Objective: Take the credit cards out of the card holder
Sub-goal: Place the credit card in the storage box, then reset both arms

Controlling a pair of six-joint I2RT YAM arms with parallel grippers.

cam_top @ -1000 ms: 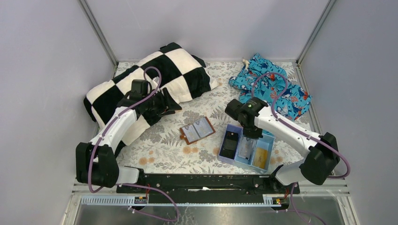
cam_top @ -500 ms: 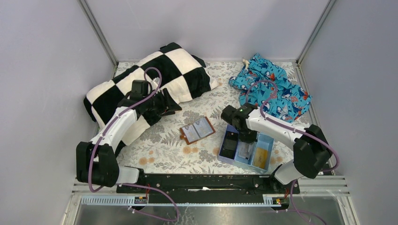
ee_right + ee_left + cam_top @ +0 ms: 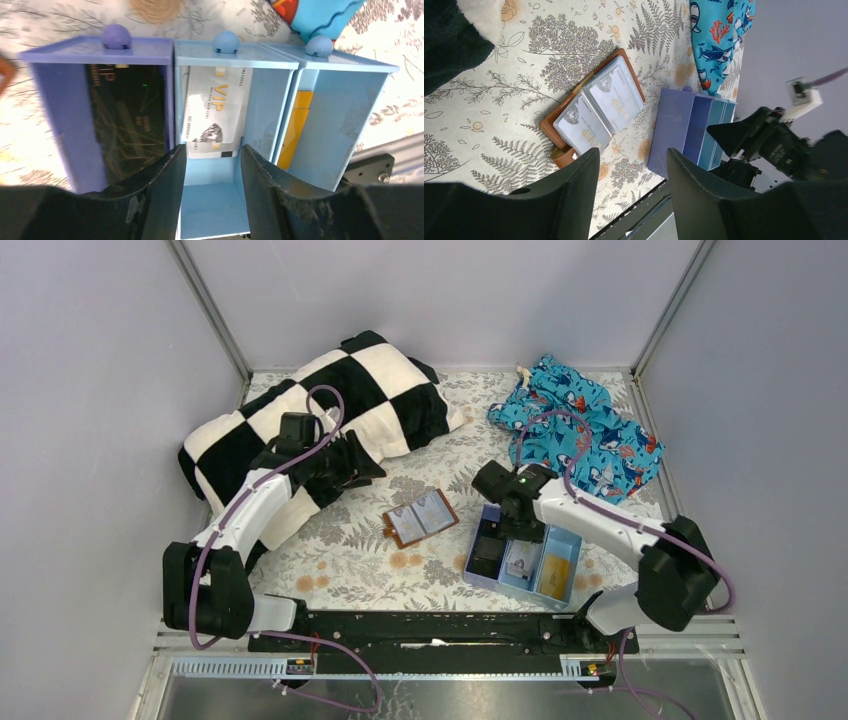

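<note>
The brown card holder (image 3: 420, 517) lies open on the floral cloth, and pale cards show in its clear pockets (image 3: 591, 107). Right of it stands a blue three-compartment tray (image 3: 515, 592). A whitish credit card (image 3: 217, 112) lies loose in the middle compartment, an orange one (image 3: 295, 125) in the right, and a black card (image 3: 127, 120) in the left. My right gripper (image 3: 212, 165) hangs open over the middle compartment, its fingers clear of the whitish card. My left gripper (image 3: 633, 170) is open and empty, raised to the left of the holder beside the blanket.
A black-and-white checkered blanket (image 3: 330, 410) fills the back left. A blue patterned garment (image 3: 580, 430) lies crumpled at the back right. Grey walls enclose three sides, and the black rail (image 3: 430, 625) runs along the near edge just below the tray (image 3: 235, 50).
My right gripper has opened and let the whitish card drop into the tray's middle compartment, shifting slightly left. The left arm has not moved.
</note>
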